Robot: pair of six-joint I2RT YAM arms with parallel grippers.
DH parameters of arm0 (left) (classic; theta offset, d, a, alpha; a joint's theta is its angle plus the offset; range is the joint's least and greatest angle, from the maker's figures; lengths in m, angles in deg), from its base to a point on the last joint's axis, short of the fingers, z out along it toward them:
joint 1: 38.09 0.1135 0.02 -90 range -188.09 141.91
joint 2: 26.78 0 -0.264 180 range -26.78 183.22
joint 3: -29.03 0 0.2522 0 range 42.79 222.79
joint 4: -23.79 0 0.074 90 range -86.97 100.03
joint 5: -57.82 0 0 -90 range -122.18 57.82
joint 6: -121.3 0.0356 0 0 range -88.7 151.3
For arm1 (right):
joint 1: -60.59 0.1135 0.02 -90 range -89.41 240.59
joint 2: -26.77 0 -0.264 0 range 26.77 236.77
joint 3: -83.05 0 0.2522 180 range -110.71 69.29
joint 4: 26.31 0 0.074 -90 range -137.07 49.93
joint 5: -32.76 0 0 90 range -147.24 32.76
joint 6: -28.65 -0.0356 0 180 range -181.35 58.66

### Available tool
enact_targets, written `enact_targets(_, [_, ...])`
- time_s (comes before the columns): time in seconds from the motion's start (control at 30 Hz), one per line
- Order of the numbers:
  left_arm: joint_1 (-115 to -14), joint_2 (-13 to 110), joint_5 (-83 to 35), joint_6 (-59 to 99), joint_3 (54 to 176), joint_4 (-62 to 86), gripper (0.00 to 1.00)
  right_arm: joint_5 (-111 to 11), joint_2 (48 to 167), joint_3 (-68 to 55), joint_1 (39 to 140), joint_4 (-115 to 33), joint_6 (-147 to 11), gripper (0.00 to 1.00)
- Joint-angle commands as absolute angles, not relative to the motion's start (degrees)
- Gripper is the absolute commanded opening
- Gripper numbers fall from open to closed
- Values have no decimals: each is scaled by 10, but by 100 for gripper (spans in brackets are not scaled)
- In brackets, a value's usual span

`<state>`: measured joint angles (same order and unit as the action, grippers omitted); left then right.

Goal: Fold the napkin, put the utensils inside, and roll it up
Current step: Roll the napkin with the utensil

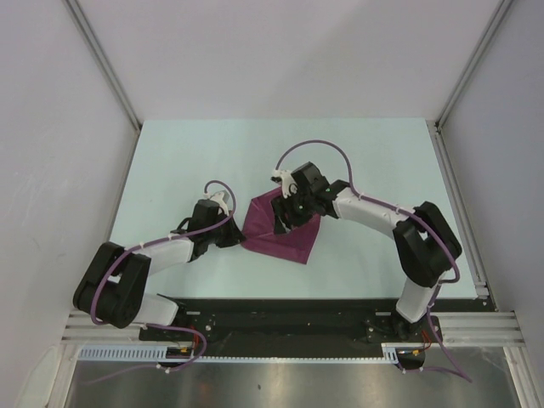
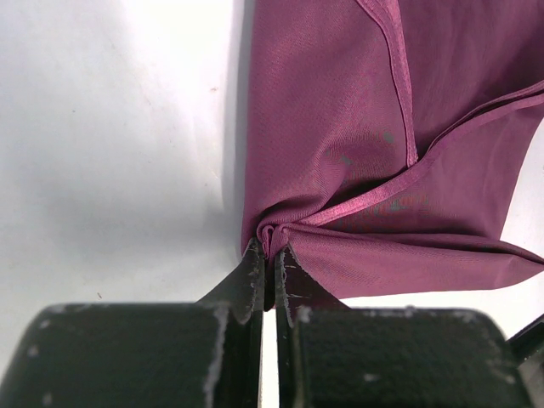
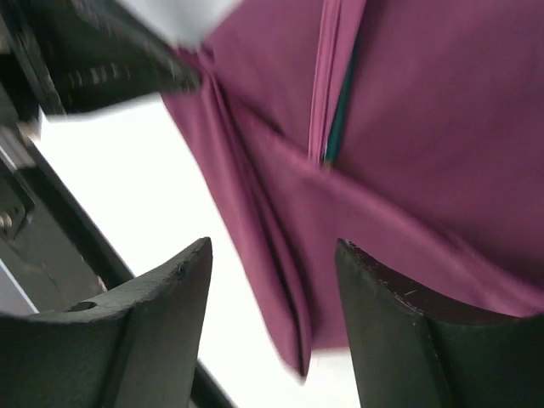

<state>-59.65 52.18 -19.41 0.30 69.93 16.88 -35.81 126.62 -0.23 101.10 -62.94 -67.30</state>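
Observation:
The magenta-purple napkin (image 1: pixel 285 234) lies folded into an irregular shape in the middle of the table. My left gripper (image 1: pixel 239 240) is shut on its left corner; the left wrist view shows the cloth (image 2: pixel 357 153) bunched between the closed tips (image 2: pixel 270 255). My right gripper (image 1: pixel 280 223) hovers over the napkin's upper middle, open and empty, and the right wrist view shows the cloth (image 3: pixel 408 127) below its spread fingers (image 3: pixel 161 289). A thin teal sliver (image 3: pixel 338 127) shows in a fold there. The spoon is out of view.
The pale table (image 1: pixel 195 161) is walled by grey panels on three sides. The black base rail (image 1: pixel 289 319) runs along the near edge. The left arm's dark body (image 3: pixel 93 51) shows at the upper left of the right wrist view.

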Motion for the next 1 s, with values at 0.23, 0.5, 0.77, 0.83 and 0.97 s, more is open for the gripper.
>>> enact_targets(0.23, [-591, 510, -183, 5, 713, 181, 0, -267, 1403, -76, 990, -504, -686, 66])
enact_targets(0.5, [-591, 513, -181, 5, 714, 184, 0, -224, 1426, -65, 987, -471, -692, 66])
enact_targets(0.77, [-591, 515, -181, 5, 714, 184, 0, -181, 1449, -67, 988, -453, -699, 65])
enact_targets(0.83, [-591, 515, -181, 5, 714, 183, 0, -172, 1452, -69, 989, -454, -700, 65])
enact_targets(0.97, [-591, 514, -182, 5, 714, 183, 0, -149, 1446, -62, 992, -447, -700, 65])
